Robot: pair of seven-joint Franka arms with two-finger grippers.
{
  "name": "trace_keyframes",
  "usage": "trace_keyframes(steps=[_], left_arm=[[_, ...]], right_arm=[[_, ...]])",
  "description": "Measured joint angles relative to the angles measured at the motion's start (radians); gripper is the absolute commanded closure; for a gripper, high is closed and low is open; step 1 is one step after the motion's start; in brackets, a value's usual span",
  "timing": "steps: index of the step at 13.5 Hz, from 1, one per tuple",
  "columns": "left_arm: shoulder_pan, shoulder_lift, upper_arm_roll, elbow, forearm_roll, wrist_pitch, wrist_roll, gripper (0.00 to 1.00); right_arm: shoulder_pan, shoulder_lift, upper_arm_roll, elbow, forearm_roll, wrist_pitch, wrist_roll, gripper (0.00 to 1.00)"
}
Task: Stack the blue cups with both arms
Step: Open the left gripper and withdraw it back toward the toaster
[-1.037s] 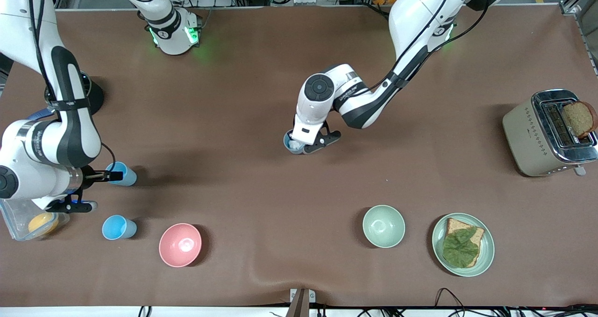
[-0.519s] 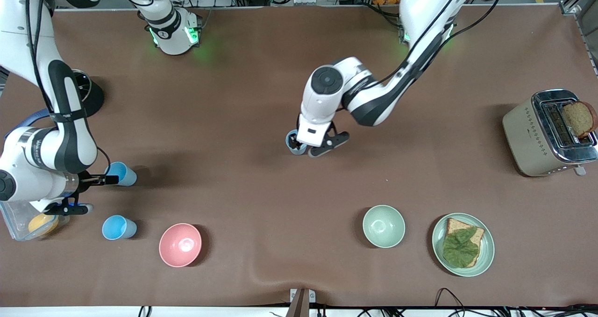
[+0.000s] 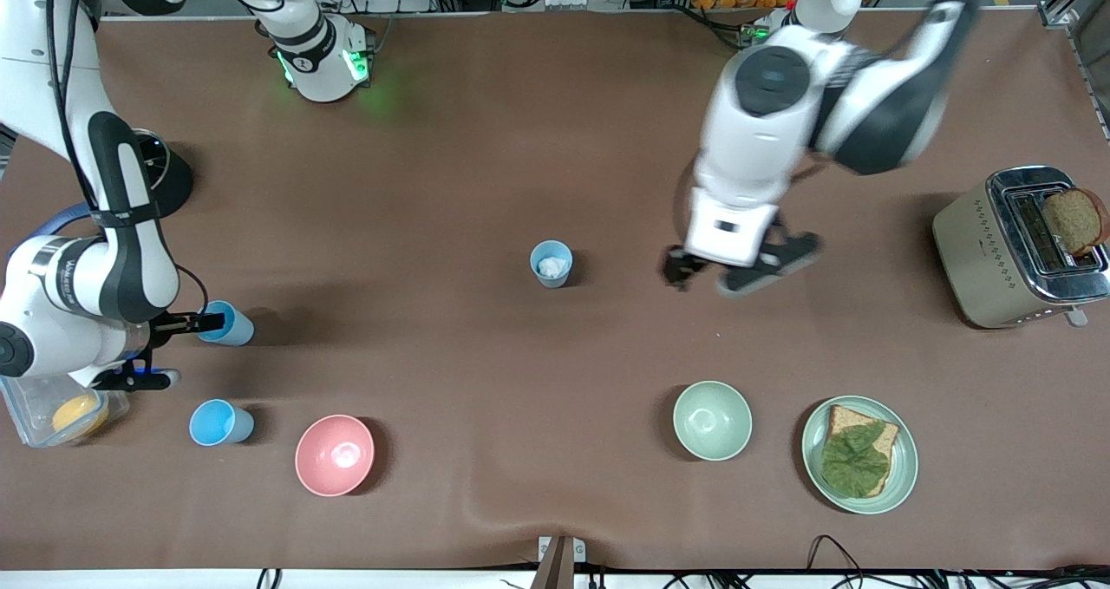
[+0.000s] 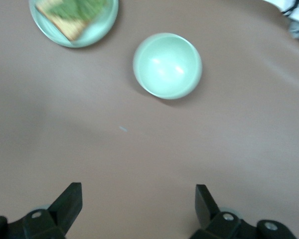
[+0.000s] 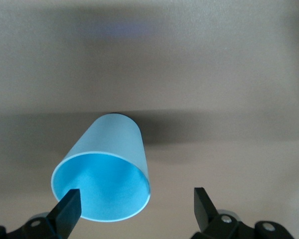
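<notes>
- Bowls are flanking the working area: a pink bowl [image 3: 335,454] near the front camera toward the right arm's end, and a pale green bowl [image 3: 712,420] [image 4: 167,65] sitting beside a plate [image 3: 902,476] [image 4: 103,27] carrying toast and a leaf. A toaster [image 3: 984,259] with a slice of bread is standing toward the left arm's end, and a clear container [image 3: 26,415] is lying under the right arm.
- Nothing is lying between the three blue cups on the brown table [image 3: 434,181].
- Left gripper [image 3: 737,270] [image 4: 138,206] is hanging above bare table between the middle cup and the toaster, fingers spread wide and holding nothing.
- Right gripper [image 3: 178,350] [image 5: 135,208] is sitting at the rim of a blue cup [image 3: 225,323] [image 5: 105,177] toward the right arm's end, fingers parted on either side of the mouth and not clamping it.
- Another blue cup [image 3: 218,422] is standing nearer the front camera, beside the pink bowl.
- Paler blue cup [image 3: 551,264] is standing upright in the middle of the table with something white inside.
- Compared with half a second ago, the left gripper is no longer at the paler cup, having swung well away toward the toaster, while the right gripper is staying put.
</notes>
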Motion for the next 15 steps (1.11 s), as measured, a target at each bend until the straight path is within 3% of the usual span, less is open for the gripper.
trace_keyframes(steps=[1, 2, 3, 7, 12, 13, 15], left_arm=[[0.060, -0.020, 0.001, 0.000, 0.000, -0.030, 0.115, 0.00], [0.119, -0.038, 0.001, 0.000, 0.000, -0.065, 0.222, 0.00], [0.172, -0.054, 0.001, -0.001, 0.000, -0.099, 0.314, 0.00], [0.317, -0.124, -0.001, 0.003, -0.058, -0.156, 0.581, 0.00], [0.347, -0.191, 0.023, 0.098, -0.096, -0.318, 0.699, 0.00], [0.326, -0.208, 0.064, 0.102, -0.114, -0.332, 0.730, 0.00], [0.210, -0.233, 0.244, 0.102, -0.197, -0.353, 0.796, 0.00]], right_arm=[[-0.002, 0.001, 0.000, -0.010, 0.000, 0.011, -0.002, 0.19], [-0.003, 0.002, 0.000, -0.027, 0.000, 0.038, -0.004, 0.73], [-0.004, 0.005, 0.000, -0.043, 0.000, 0.064, -0.005, 1.00], [-0.004, 0.008, 0.001, -0.056, 0.000, 0.093, -0.007, 1.00], [-0.002, -0.016, 0.032, -0.043, 0.003, 0.079, -0.015, 1.00], [0.000, -0.041, 0.056, -0.036, 0.006, 0.041, -0.015, 1.00], [0.004, -0.100, 0.119, -0.028, 0.041, -0.036, 0.015, 1.00]])
